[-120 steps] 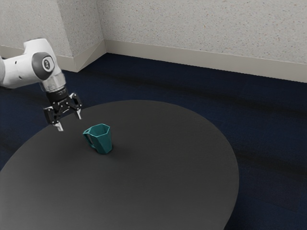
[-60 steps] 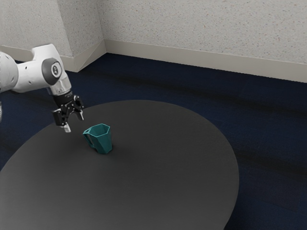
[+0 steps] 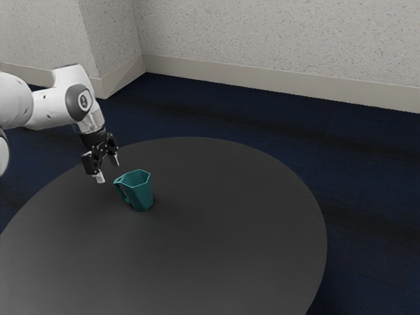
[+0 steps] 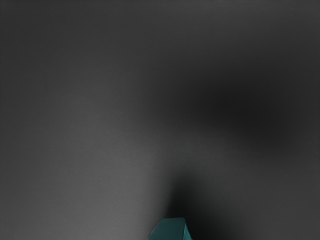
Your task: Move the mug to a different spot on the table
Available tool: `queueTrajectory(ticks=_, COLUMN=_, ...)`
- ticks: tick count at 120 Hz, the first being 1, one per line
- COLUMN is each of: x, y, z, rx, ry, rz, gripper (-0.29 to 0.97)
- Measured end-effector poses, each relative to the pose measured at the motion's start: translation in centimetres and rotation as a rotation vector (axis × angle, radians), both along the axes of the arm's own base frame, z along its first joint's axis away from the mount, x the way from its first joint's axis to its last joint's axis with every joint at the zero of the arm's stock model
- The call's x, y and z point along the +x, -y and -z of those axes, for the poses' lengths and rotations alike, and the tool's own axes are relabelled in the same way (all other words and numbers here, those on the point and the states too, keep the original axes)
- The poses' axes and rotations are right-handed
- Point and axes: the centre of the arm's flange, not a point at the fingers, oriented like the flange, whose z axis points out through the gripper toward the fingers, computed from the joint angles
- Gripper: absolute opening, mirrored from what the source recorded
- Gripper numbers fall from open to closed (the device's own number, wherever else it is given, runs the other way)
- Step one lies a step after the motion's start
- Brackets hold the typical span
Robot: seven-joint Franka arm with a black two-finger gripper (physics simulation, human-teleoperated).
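A teal faceted mug (image 3: 136, 189) stands upright on the round dark table (image 3: 216, 236), toward the exterior view's left, its handle turned that way. My black gripper (image 3: 107, 168) hangs just above the tabletop, a short way to the exterior view's left of the mug and slightly behind it. Its fingers (image 3: 98, 177) stand open with nothing between them, apart from the mug. In the wrist view a teal corner of the mug (image 4: 170, 231) pokes in at the edge over the dark tabletop (image 4: 100, 125).
The table's curved edge runs close behind the gripper. Dark blue carpet (image 3: 315, 138) surrounds the table, and pale walls with a baseboard (image 3: 275, 79) stand well behind. Bare tabletop stretches to the exterior view's right of the mug and toward the front.
My arm has swung toward the exterior view's right, bringing the open gripper closer to the mug. The mug has stayed where it was.
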Motion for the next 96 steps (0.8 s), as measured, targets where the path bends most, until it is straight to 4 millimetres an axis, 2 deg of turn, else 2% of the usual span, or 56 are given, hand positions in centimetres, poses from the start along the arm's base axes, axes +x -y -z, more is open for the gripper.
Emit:
queueTrajectory(ticks=28, x=-0.3, y=-1.6, z=0.9, rx=0.004, ry=0.006, rz=-0.05, gripper=0.68)
queueTrajectory(ticks=52, x=0.1, y=-1.8, z=2.6, rx=-0.045, ry=0.041, rz=-0.086, gripper=0.68)
queueTrajectory(ticks=72, x=-0.4, y=-3.1, z=4.1, rx=-0.073, ry=0.061, rz=-0.113, gripper=0.68)
queueTrajectory(ticks=96, x=-0.8, y=-4.8, z=4.7, rx=-0.076, ry=0.078, rz=-0.111, gripper=0.68)
